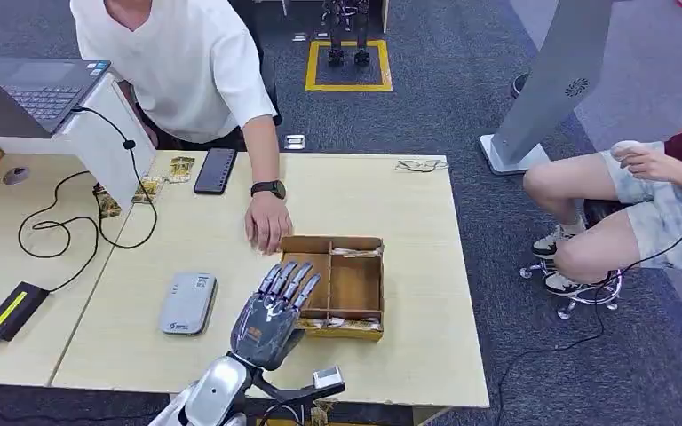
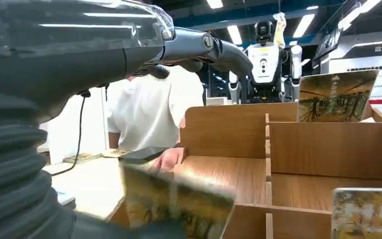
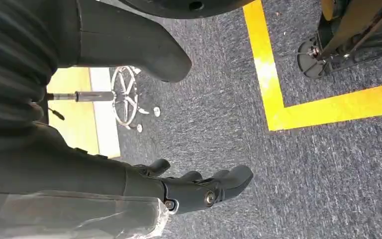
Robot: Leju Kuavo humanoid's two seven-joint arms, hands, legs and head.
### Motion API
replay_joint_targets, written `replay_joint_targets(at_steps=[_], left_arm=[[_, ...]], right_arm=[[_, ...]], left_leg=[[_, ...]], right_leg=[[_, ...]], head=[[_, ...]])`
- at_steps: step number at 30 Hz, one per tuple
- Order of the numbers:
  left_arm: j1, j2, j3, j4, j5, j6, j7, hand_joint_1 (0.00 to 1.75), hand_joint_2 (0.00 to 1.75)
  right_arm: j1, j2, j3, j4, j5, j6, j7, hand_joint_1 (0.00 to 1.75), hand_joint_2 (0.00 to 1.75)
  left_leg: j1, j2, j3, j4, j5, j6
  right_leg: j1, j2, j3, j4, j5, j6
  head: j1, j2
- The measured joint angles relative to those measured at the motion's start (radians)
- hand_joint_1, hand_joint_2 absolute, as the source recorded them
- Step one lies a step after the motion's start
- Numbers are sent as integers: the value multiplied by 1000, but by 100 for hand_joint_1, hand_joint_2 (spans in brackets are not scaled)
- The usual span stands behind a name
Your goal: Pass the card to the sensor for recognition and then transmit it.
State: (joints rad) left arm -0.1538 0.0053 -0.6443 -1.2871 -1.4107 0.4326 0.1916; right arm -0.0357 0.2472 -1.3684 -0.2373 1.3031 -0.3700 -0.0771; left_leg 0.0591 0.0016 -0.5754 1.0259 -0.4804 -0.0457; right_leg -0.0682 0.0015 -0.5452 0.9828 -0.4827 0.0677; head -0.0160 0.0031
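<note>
My left hand (image 1: 271, 315) reaches over the near-left corner of the open wooden box (image 1: 355, 288), fingers stretched out and apart. In the left wrist view the fingers (image 2: 209, 47) extend above the box wall (image 2: 229, 129), and a blurred yellow-green card (image 2: 176, 201) stands just below them, close to the thumb, not clearly held. More cards lie in the box's near row (image 1: 342, 325) and far-right compartment (image 1: 355, 252). The grey sensor (image 1: 187, 303) lies flat on the table left of my hand. My right hand (image 3: 179, 191) hangs over the carpet, fingers loosely bent, holding nothing.
A person in a white shirt rests a hand (image 1: 268, 222) on the box's far-left corner. A phone (image 1: 215, 170), laptop (image 1: 40, 84), black adapter (image 1: 13, 306) and cables sit on the table's left. Another person (image 1: 657, 204) sits to the right, beside a grey stand (image 1: 551, 89).
</note>
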Motion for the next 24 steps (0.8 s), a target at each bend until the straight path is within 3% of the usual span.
replay_joint_targets(at_steps=[12,24], left_arm=[[7,0,1,0,66,-6,-76,175,175],[7,3,1,0,93,-42,-111,175,175]], right_arm=[[0,0,-4,-3,2,0,0,0,175],[0,0,-4,-3,5,0,-6,0,175]], left_leg=[[0,0,0,0,0,0],[0,0,0,0,0,0]], right_leg=[[0,0,0,0,0,0],[0,0,0,0,0,0]], head=[[0,0],[0,0]])
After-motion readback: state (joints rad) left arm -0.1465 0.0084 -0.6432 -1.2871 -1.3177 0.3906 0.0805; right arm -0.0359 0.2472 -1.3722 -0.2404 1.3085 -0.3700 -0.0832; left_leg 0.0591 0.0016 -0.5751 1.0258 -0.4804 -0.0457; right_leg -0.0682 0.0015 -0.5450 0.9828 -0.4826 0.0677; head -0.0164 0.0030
